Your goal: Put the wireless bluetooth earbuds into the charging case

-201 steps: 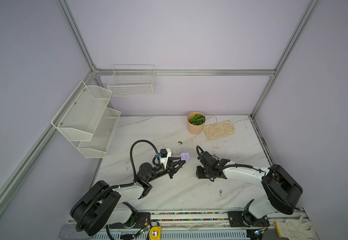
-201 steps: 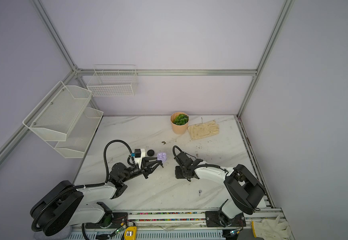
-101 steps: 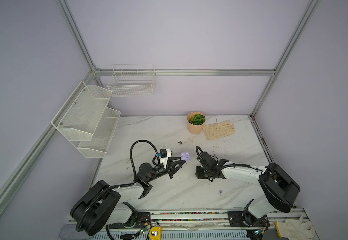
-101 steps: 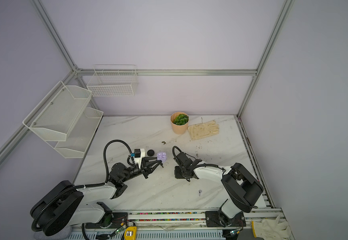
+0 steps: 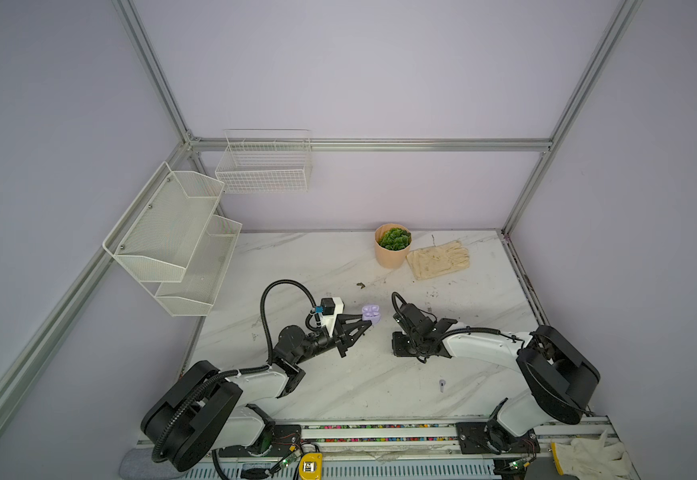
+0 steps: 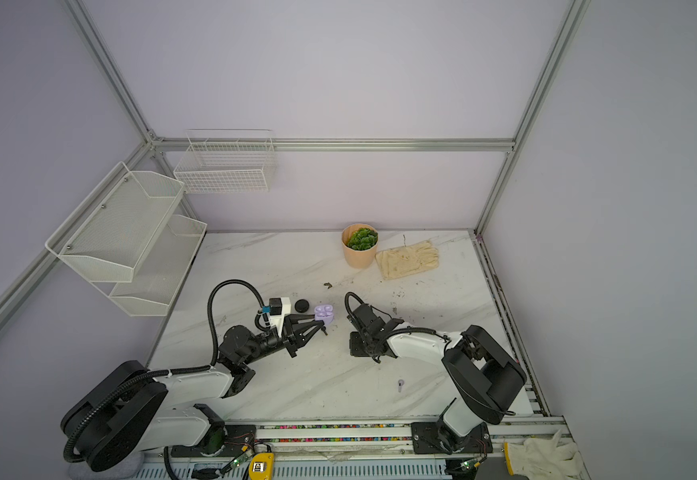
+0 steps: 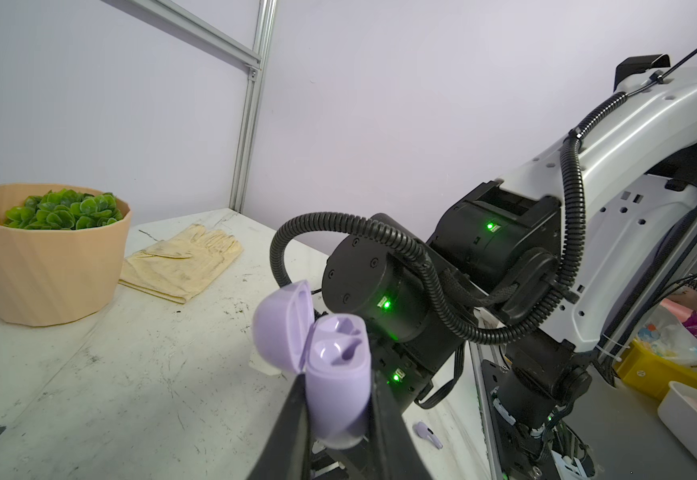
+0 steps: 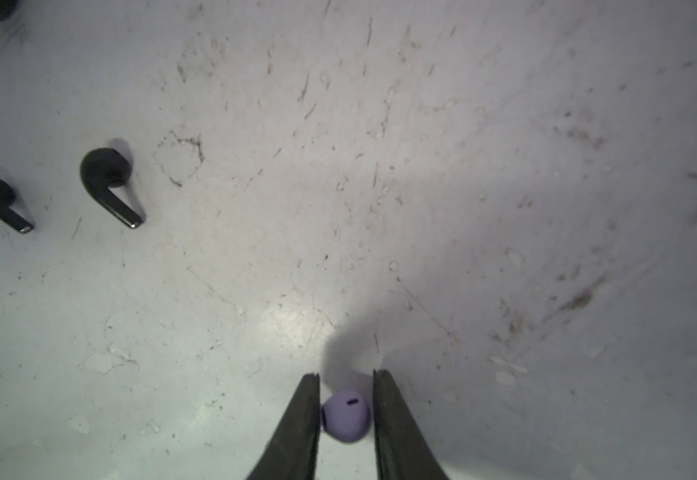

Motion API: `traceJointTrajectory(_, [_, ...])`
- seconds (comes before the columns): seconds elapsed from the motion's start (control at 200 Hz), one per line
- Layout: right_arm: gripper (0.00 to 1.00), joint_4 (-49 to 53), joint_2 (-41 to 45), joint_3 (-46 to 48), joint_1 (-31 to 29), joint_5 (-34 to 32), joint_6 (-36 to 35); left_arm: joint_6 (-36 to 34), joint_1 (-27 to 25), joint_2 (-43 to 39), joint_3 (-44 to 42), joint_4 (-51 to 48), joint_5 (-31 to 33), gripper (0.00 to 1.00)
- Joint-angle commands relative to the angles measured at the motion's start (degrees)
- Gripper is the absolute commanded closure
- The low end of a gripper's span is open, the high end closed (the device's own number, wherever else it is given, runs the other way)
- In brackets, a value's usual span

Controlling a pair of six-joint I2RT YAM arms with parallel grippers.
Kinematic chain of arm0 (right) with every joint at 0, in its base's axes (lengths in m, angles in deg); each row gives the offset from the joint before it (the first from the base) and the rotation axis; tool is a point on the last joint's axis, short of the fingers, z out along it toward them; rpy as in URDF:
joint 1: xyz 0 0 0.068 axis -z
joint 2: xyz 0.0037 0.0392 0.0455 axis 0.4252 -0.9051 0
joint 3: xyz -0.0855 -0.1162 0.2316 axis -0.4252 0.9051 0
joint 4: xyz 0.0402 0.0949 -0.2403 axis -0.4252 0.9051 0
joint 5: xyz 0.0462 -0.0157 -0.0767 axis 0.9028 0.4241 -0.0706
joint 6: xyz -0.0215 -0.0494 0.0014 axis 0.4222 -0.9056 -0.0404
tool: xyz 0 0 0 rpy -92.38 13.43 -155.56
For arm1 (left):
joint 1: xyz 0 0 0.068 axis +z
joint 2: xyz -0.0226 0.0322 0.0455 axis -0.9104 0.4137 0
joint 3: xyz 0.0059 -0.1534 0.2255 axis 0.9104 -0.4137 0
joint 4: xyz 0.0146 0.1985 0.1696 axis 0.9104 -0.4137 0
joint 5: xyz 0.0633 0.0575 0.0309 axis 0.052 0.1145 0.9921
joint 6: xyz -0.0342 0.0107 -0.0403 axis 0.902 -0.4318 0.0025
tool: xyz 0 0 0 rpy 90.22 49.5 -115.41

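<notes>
Lilac earbud (image 8: pixel 346 415) between right claw (image 8: pixel 346 375) tips

Tan plant pot (image 5: pixel 390 257) stands near marble counter's (image 5: pixel 338 386) back edge, cream glove (image 5: pixel 438 259) just right. Lilac stemmed earbud (image 5: pixel 442 385) lies by front edge.

Scuffed marble-look table (image 8: pixel 421 166); glossy black earbuds (image 8: pixel 107 183)

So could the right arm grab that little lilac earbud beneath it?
Likely yes: its fingers sit either side of the lilac earbud, with only bare table around it.
</notes>
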Motion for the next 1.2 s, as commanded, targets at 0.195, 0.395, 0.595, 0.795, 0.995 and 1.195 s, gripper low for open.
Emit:
traceJointTrajectory(0.195, [0.74, 2.2, -1.6, 0.0, 0.2, -1.7, 1.0, 0.6, -0.3, -0.2, 0.3, 3.5, -0.4, 1.0])
traceJointTrajectory(0.395, [0.75, 2.8, -0.7, 0.0, 0.2, -2.1, 1.4, 0.6, -0.3, 0.2, 0.4, 3.6, -0.3, 1.0])
traceJointTrajectory(0.595, [0.76, 3.5, -0.7, -0.8, 0.2, -2.7, 1.4, 0.5, -0.3, 0.3, 0.3, 3.7, -0.2, 1.0])
traceJointTrajectory(0.795, [0.76, 4.2, -0.7, -1.4, 0.2, -3.4, 1.1, 0.4, -0.3, 0.6, 0.4, 3.7, 0.1, 1.0])
traceJointTrajectory(0.995, [0.77, 4.8, 0.1, -1.6, 0.2, -3.9, 1.1, 0.9, -0.3, 1.7, 0.8, 4.7, -0.2, 1.0])
traceJointTrajectory(1.195, [0.77, 6.4, 1.3, -2.0, 0.2, -5.7, 1.4, 0.8, -0.3, 1.8, 1.1, 4.6, -0.1, 1.0])
